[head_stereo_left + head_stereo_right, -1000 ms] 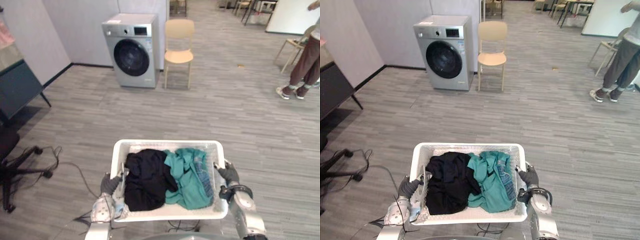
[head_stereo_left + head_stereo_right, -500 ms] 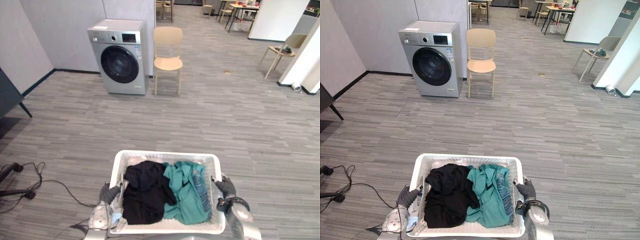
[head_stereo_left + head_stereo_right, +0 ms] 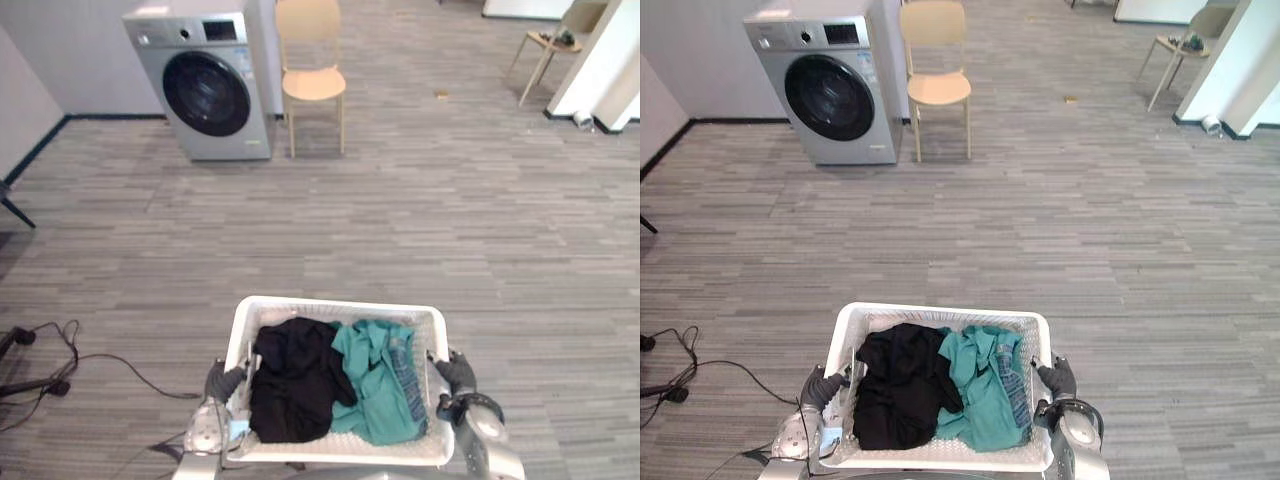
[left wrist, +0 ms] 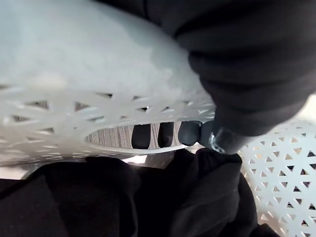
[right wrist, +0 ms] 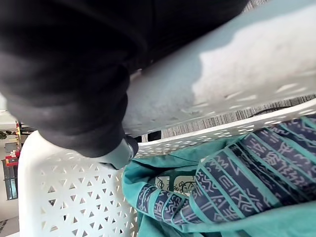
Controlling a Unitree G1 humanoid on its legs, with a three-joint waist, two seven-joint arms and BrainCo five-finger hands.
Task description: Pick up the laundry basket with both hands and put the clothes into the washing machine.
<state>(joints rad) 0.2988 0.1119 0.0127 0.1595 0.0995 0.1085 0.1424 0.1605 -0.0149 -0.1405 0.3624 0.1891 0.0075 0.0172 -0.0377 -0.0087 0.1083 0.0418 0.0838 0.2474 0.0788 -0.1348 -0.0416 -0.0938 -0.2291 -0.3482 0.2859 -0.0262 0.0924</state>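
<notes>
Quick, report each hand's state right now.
Left hand: shut on the left handle of the laundry basket.
Right hand: shut on the laundry basket's right handle.

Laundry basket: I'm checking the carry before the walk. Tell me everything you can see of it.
The white plastic laundry basket is rectangular with lattice walls, held level above the grey floor. The left hand and right hand grip its side handles. A black garment and a teal garment lie inside.

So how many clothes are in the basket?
2: a black piece on the left side of the basket and a teal patterned piece on the right side. More may be hidden underneath.
</notes>
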